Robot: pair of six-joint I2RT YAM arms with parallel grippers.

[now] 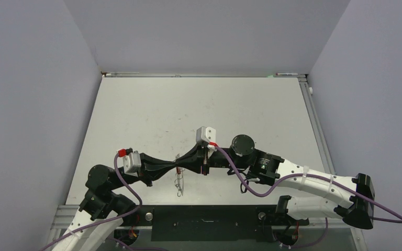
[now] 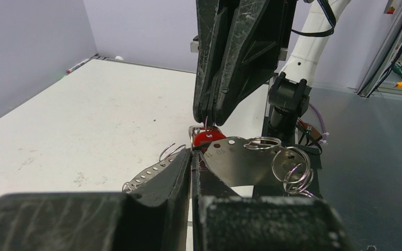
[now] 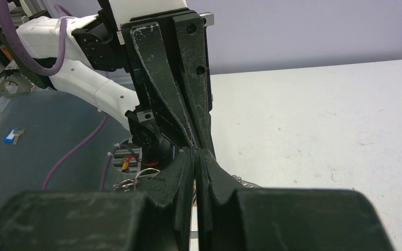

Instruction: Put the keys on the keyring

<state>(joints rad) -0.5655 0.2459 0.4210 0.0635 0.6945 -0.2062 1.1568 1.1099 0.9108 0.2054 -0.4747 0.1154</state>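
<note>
Lavender walls close in the white table point(image 1: 199, 104) on three sides. Both arms meet high over its near strip, close to the dark base plate point(image 1: 204, 215).

Left gripper point(image 2: 191, 157): jaws clamped on the flat rim of the keyring point(image 2: 238, 162), which hangs in the air between the two tools, with wire loops point(image 2: 289, 166) showing on its outer rim.

Right gripper point(image 2: 208, 120): jaws pressed together, tips pointing sideways just above the red-tagged key point(image 2: 210, 138). A thin wire runs from tips to tag, so we judge that it pinches the key by that wire. The tag sits behind the hoop, so we cannot tell whether the key has caught a loop. We do not see the plain grey key.

Step in hand, as we read it: threading. To do it well, we would hold the hoop rigid with the left and move only the right, in small slow strokes, steering the key's eye onto one loop's open end. The fingertips nearly touch, so any twist risks a knock.

Open room lies over the far half of the table. The near edge and base plate leave little slack on the near side.
</note>
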